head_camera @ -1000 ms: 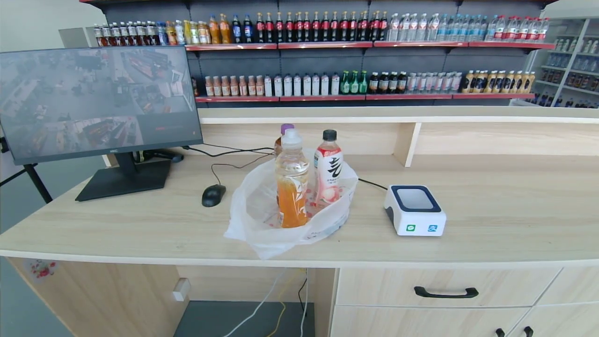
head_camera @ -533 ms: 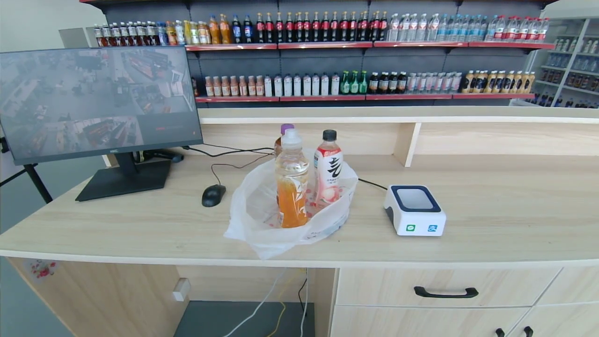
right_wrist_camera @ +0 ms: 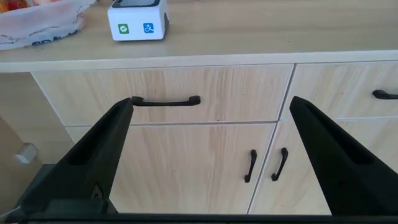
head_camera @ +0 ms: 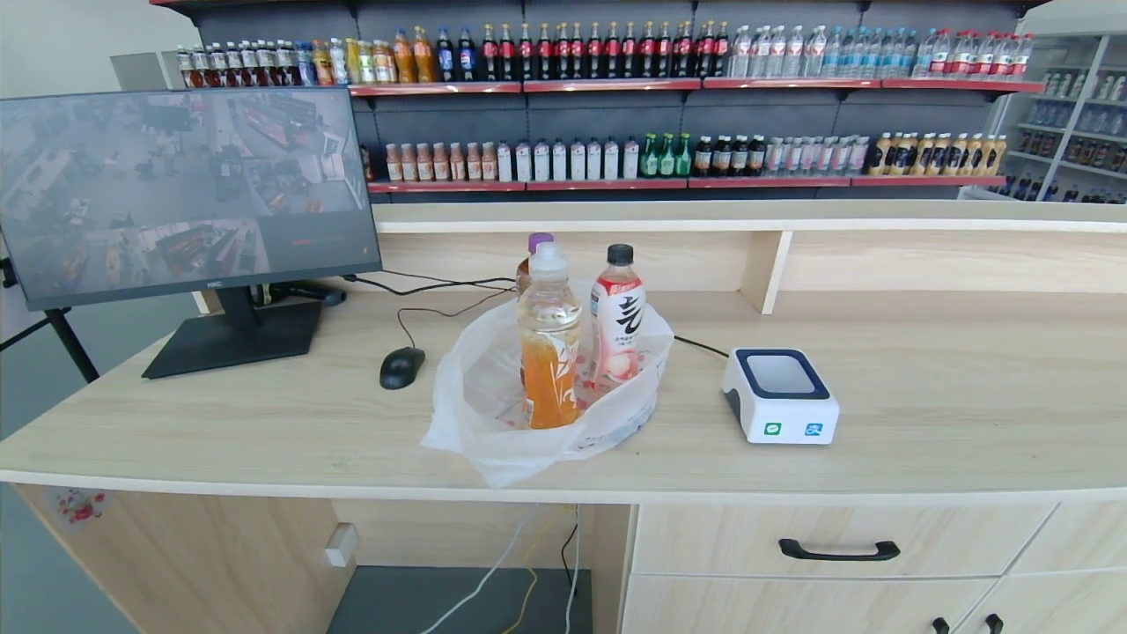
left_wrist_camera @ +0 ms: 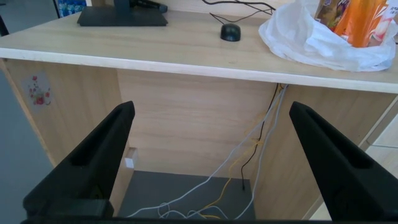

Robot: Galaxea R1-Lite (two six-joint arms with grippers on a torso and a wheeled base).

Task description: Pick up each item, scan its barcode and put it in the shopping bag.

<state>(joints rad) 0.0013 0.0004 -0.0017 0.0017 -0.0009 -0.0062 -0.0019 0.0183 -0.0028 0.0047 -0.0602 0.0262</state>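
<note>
Nothing moved; left claw and right claw gape before counter.

White shopping bag; orange bottle; pale wood-grain counter.

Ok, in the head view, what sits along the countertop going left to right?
monitor → mouse → shopping bag, with the orange bottle and then the pink-labelled bottle standing in it → scanner
</note>
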